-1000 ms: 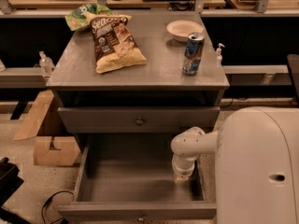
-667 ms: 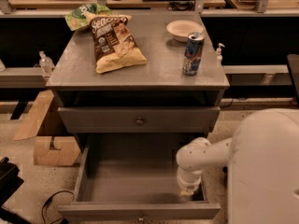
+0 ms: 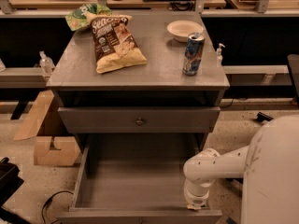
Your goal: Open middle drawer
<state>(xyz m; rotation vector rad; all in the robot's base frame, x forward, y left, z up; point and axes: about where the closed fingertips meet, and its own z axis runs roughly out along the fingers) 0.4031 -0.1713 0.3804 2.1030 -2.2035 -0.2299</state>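
The grey cabinet has one closed drawer front with a small round knob under its top. Below it the middle drawer is pulled far out toward me, and its long plain grey inside is bare. Its front panel lies at the bottom edge of the view. My white arm reaches in from the right. The gripper points down at the drawer's front right corner, just behind the front panel. Any drawer below is hidden.
On the cabinet top lie a brown chip bag, a green bag, a blue can and a white bowl. Cardboard boxes stand on the floor at the left. A black cable runs beside the drawer.
My arm and gripper have moved from the drawer's right middle toward its front right corner. The drawer front has come slightly further out toward me.
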